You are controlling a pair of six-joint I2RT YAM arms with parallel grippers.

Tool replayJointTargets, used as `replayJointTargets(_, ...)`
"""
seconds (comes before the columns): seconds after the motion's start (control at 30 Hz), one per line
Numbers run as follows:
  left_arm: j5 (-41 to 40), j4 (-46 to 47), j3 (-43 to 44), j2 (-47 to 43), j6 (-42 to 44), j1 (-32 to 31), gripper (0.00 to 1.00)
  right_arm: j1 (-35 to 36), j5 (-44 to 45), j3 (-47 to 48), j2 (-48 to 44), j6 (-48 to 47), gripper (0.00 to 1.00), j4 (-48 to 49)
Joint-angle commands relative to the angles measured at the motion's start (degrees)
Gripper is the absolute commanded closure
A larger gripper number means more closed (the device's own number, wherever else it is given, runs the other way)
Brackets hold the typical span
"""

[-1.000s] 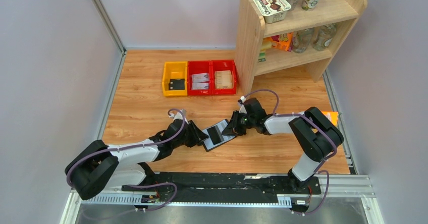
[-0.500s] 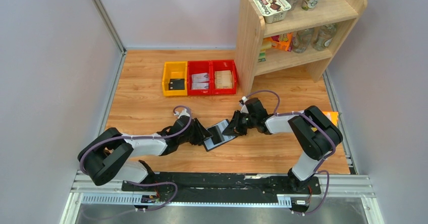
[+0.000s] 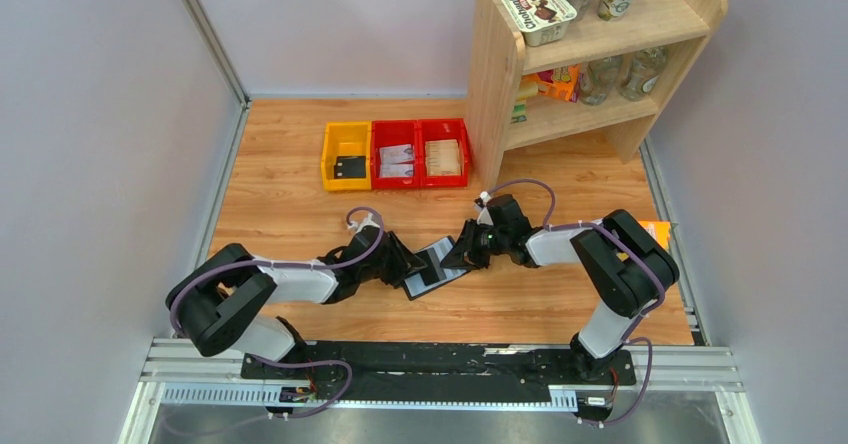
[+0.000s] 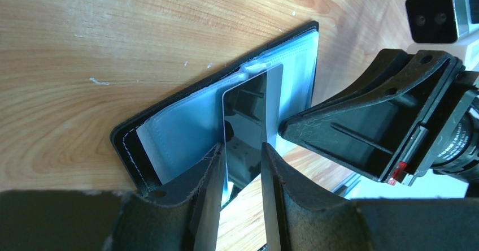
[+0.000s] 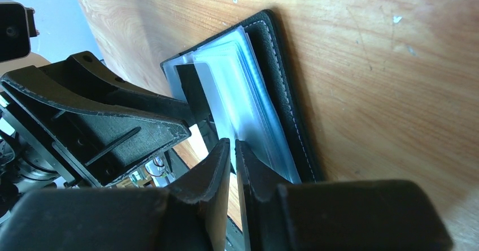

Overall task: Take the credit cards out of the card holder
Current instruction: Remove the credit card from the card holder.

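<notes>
The card holder [image 3: 447,253] lies open on the table between my two grippers, grey-blue lining up. It also shows in the left wrist view [image 4: 181,129] and the right wrist view [image 5: 282,92]. A glossy black credit card [image 4: 248,104] sticks partway out of its lining and shows as a dark rectangle from above [image 3: 428,267]. My left gripper [image 3: 403,261] [image 4: 242,149] is slightly open, its fingers on either side of the card's near end. My right gripper [image 3: 460,252] [image 5: 232,143] is shut on the holder's far edge at the clear sleeves.
A yellow bin [image 3: 333,154] holding a black item and two red bins [image 3: 396,127] [image 3: 444,125] stand at the back. A wooden shelf [image 3: 500,84] with cups and bottles stands at the back right. An orange carton [image 3: 655,232] lies by the right arm.
My left arm has reached further right, bringing its fingers up to the card holder and around the card. The right gripper and the holder have stayed put.
</notes>
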Motion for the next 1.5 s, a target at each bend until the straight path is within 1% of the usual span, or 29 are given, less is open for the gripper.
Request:
replayJointTargets(0.0, -0.4, 3.7, -2.9, 3.1, -3.3, -0.1, 0.61, -0.7, 5.4, -2.5, 2.5, -2.2, 0.82, -5.5)
replayJointTargets(0.07, -0.2, 9.6, -4.7, 4.2, -4.4, -0.1, 0.62, -0.7, 5.3, -2.6, 2.5, -2.1, 0.82, -5.1)
replayJointTargets(0.1, -0.2, 14.6, -5.9, 4.7, -5.1, -0.2, 0.62, -0.7, 5.2, -2.6, 2.6, -2.1, 0.82, -5.1)
replayJointTargets(0.13, -0.2, 16.8, -6.5, 5.8, -5.5, 0.0, 0.63, -0.7, 5.1, -2.6, 2.7, -2.0, 0.82, -5.0)
replayJointTargets(0.17, -0.2, 21.5, -7.8, 6.4, -6.2, -0.1, 0.65, -0.7, 5.0, -2.6, 2.9, -2.1, 0.82, -4.9)
replayJointTargets(0.2, -0.2, 23.8, -8.2, 7.3, -6.6, -0.1, 0.66, -0.7, 4.9, -2.5, 2.9, -2.1, 0.82, -4.8)
replayJointTargets(0.3, 0.1, 30.6, -9.7, 8.4, -6.3, 0.0, 0.74, -0.7, 4.8, -2.6, 2.9, -2.1, 0.82, -4.8)
replayJointTargets(0.37, 0.1, 32.1, -9.8, 8.2, -5.4, -0.2, 0.77, -0.7, 4.8, -2.6, 2.9, -2.1, 0.82, -4.8)
replayJointTargets(0.47, 0.0, 33.0, -9.5, 7.3, -3.4, -0.2, 0.77, -0.7, 4.7, -2.7, 2.9, -2.0, 0.82, -4.7)
replayJointTargets(0.6, 1.0, 34.3, -8.3, 7.4, -1.3, -0.1, 0.81, -0.7, 4.8, -2.7, 2.8, -2.1, 0.82, -4.6)
replayJointTargets(0.63, 1.7, 34.4, -8.0, 7.7, -1.1, -0.2, 0.83, -0.6, 4.7, -2.7, 2.7, -2.1, 0.82, -4.6)
replayJointTargets(0.7, 2.3, 35.3, -7.5, 8.2, -0.5, -0.2, 0.85, -0.7, 4.6, -2.7, 2.7, -2.2, 0.82, -4.5)
replayJointTargets(0.93, 2.9, 37.8, -7.5, 9.9, 0.5, -0.2, 0.84, -0.7, 4.6, -2.8, 2.6, -2.1, 0.82, -4.4)
replayJointTargets(0.97, 2.9, 38.3, -7.7, 10.2, 0.6, -0.2, 0.85, -0.6, 4.6, -2.7, 2.6, -2.2, 0.82, -4.4)
replayJointTargets(1.03, 2.7, 38.7, -8.0, 10.2, 0.8, -0.2, 0.93, -0.7, 4.6, -2.7, 2.6, -2.2, 0.82, -4.3)
replayJointTargets(1.07, 2.5, 38.7, -8.2, 10.0, 0.7, -0.2, 1.00, -0.7, 4.6, -2.8, 2.6, -2.1, 0.82, -4.3)
replayJointTargets(1.2, 1.6, 36.8, -9.8, 7.4, 2.4, -0.1, 1.00, -0.7, 4.7, -2.7, 2.5, -2.1, 0.82, -4.4)
replayJointTargets(1.27, 1.3, 33.0, -10.2, 4.8, 3.8, -0.2, 1.00, -0.7, 4.6, -2.6, 2.1, -2.2, 0.82, -4.6)
replayJointTargets(1.3, 1.2, 28.9, -10.0, 3.7, 4.6, -0.1, 1.00, -0.7, 4.7, -2.4, 1.8, -2.1, 0.82, -4.8)
replayJointTargets(1.33, 1.1, 27.2, -10.0, 1.1, 6.3, -0.1, 1.00, -0.8, 4.6, -2.2, 1.3, -2.2, 0.82, -4.9)
replayJointTargets(1.37, 0.9, 22.4, -9.5, -0.2, 7.3, 0.0, 1.00, -0.7, 4.7, -2.0, 0.8, -2.4, 0.81, -5.3)
replayJointTargets(1.47, -0.5, 11.8, -8.1, -8.1, 12.6, -0.1, 1.00, -0.7, 5.3, -0.9, -1.3, -3.0, 0.80, -7.5)
